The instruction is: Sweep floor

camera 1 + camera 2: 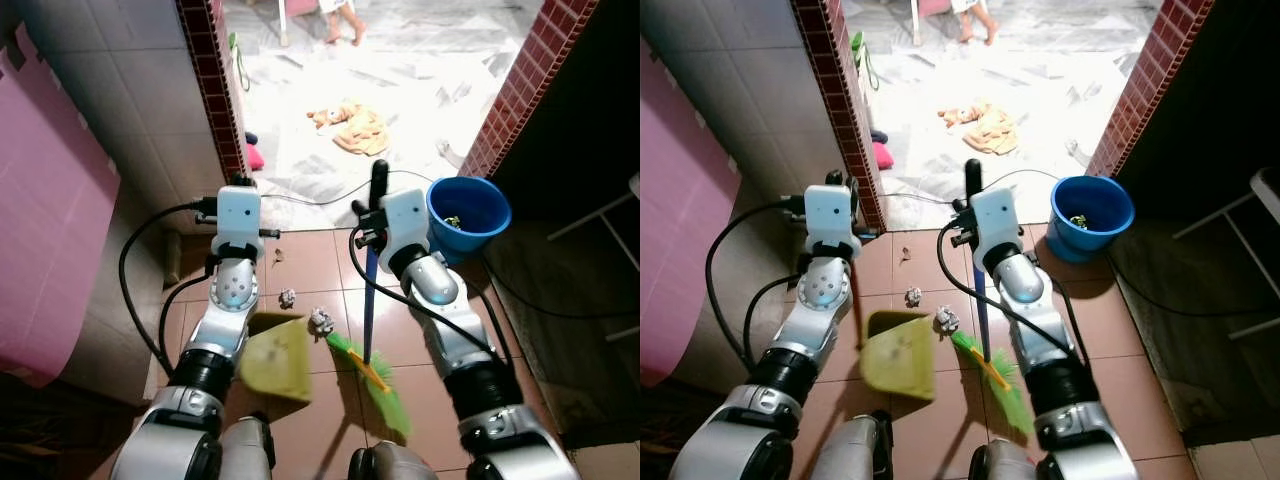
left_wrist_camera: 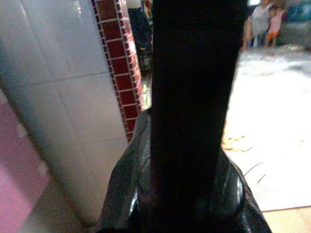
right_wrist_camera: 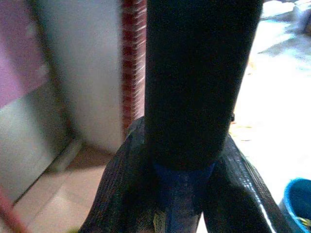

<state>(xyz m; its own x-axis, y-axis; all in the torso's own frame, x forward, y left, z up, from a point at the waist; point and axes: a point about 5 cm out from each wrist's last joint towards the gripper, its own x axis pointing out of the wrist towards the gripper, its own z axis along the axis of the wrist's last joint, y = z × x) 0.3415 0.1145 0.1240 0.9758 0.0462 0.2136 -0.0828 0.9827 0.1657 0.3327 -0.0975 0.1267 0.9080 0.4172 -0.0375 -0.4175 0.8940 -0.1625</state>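
My right gripper (image 1: 372, 216) is shut on a broom's handle just below its black grip (image 1: 379, 180). The blue handle (image 1: 368, 300) runs down to green bristles (image 1: 385, 385) resting on the brown tiles. My left gripper (image 1: 240, 184) is shut on the black handle (image 2: 194, 97) of a yellow-green dustpan (image 1: 278, 358), which sits low over the floor just left of the bristles. Two crumpled paper scraps (image 1: 287, 297) (image 1: 321, 320) lie just beyond the dustpan and the broom head. In the right wrist view, black fingers (image 3: 116, 194) close around the grip.
A blue bucket (image 1: 468, 215) with scraps inside stands right of the broom. A brick-edged wall (image 1: 215, 80) and a pink panel (image 1: 50, 220) close in the left side. Beyond the doorway lie a cloth heap (image 1: 352, 127), a cable (image 1: 330, 200) and a person's feet (image 1: 343, 25).
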